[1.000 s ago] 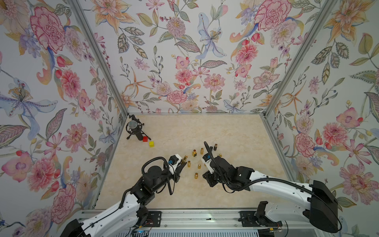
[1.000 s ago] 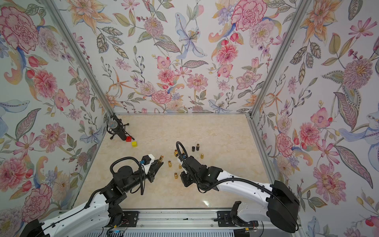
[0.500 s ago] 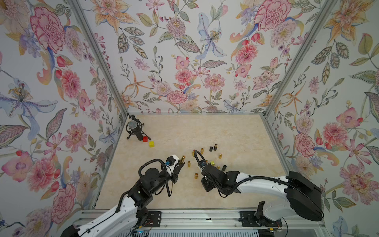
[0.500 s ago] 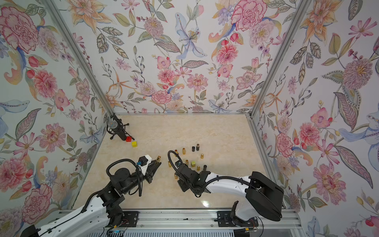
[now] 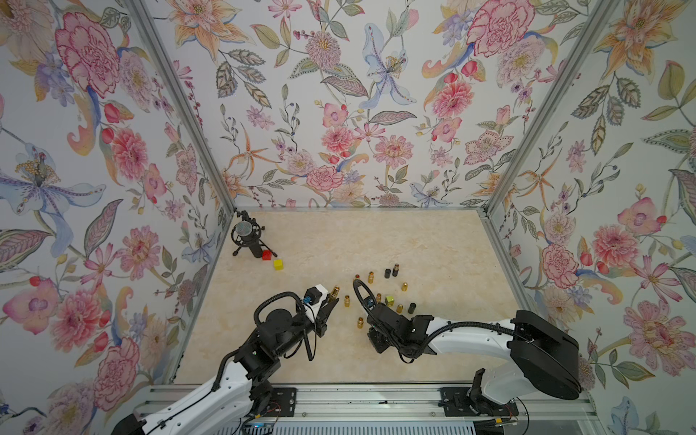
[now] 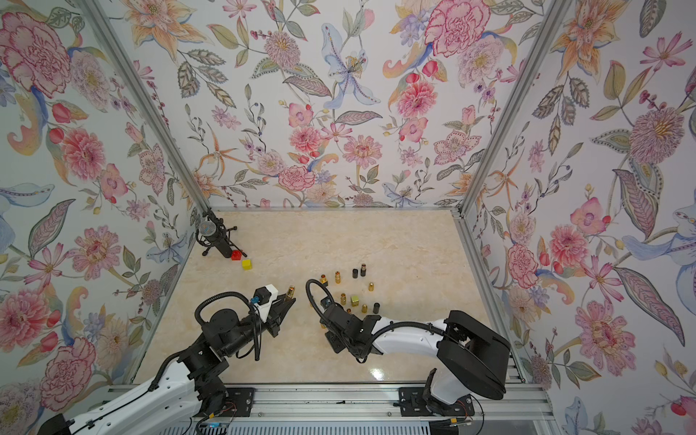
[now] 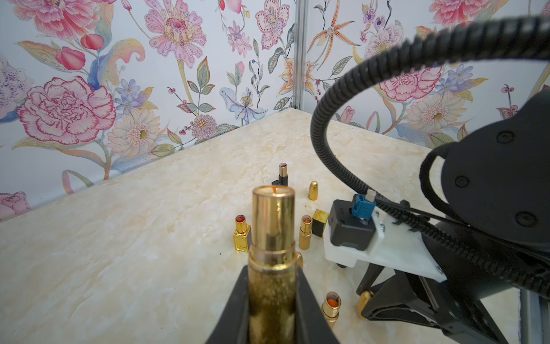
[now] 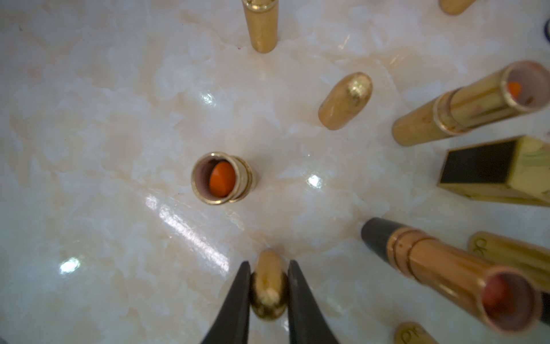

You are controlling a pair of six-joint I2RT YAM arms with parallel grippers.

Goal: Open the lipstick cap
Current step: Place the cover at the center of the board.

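Note:
My left gripper (image 7: 272, 269) is shut on the gold lipstick (image 7: 273, 226), holding its lower barrel. The open end with no cap points away from the wrist. Both top views show this lipstick (image 5: 334, 292) (image 6: 290, 292) raised at the left gripper's tip. The right gripper (image 8: 268, 265) points down at the table and is shut on the rounded gold lipstick cap (image 8: 268, 286). The cap's tip is at or just above the marble surface. In the left wrist view the cap (image 7: 365, 300) shows between the right fingers (image 7: 387, 306). From above, the right wrist (image 5: 391, 324) hides it.
Several open lipsticks and loose caps stand around the right gripper, among them an orange one (image 8: 221, 178), a gold cap (image 8: 345, 101) and a black-based tube (image 8: 446, 268). A black-and-gold square case (image 5: 389, 300) is nearby. A microphone (image 5: 244, 233), red cube (image 5: 266, 255) and yellow cube (image 5: 278, 264) sit far left.
The right gripper has come down toward the table and tipped down with the cap in it. The left gripper has held still.

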